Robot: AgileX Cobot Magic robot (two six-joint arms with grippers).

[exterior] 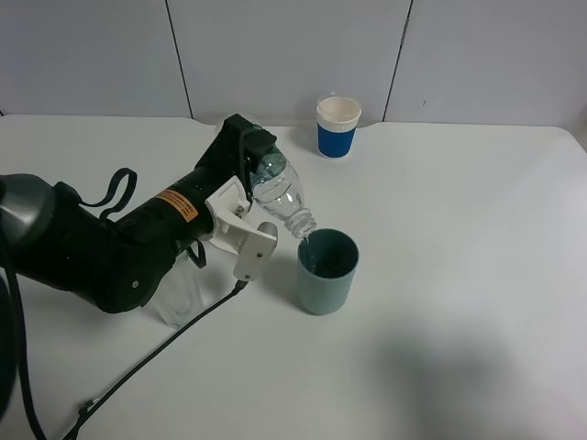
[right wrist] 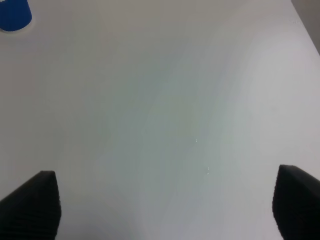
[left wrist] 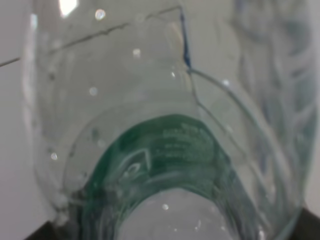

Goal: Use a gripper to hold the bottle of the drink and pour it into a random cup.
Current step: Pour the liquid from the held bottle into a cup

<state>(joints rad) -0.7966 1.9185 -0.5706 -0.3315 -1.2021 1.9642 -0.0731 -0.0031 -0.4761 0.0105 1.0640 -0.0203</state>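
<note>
My left gripper (exterior: 260,163) is shut on the bottle of the drink (exterior: 280,194), a clear plastic bottle tilted neck-down to the right. Its open mouth hangs just over the left rim of the teal-green cup (exterior: 326,272), which stands upright on the white table. A thin stream seems to run from the mouth into the cup. The left wrist view is filled by the bottle (left wrist: 165,145), with its dark green label seen through the clear plastic. My right gripper (right wrist: 165,205) is open and empty over bare table; it does not show in the exterior high view.
A blue paper cup with a white rim (exterior: 338,126) stands at the back of the table, also in the right wrist view (right wrist: 15,15). A clear tumbler (exterior: 179,295) stands under the left arm. A black cable (exterior: 156,357) trails to the front left.
</note>
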